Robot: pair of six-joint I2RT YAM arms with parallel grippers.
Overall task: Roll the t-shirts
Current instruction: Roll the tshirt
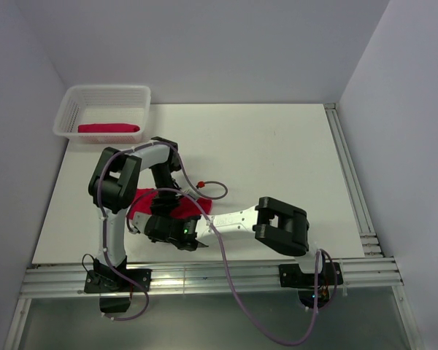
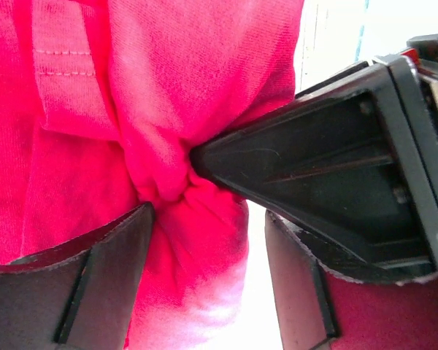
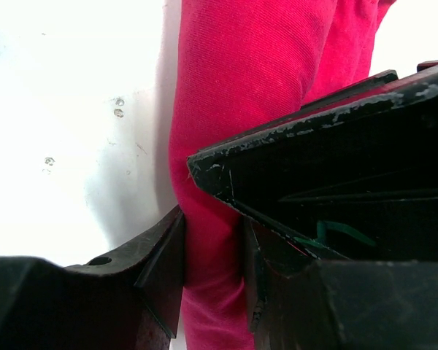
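The bunched t-shirt lies near the near-left corner of the worktop; the right jaws pinch a fold of it, the left jaws stand parted loosely around it. The rolled t-shirt lies in the basket at the far-left corner

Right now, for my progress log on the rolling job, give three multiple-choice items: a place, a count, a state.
1. Where is the rolled crimson-red cloth t-shirt? A) in the white plastic lattice basket B) on the floor C) on an arm
2. Red t-shirts in view? A) one B) two C) four
3. The right gripper is: A) open B) shut on the loose crimson-red t-shirt C) out of view
Key: A, it lies inside the basket; B, one there, one gripped; B, it pinches cloth.
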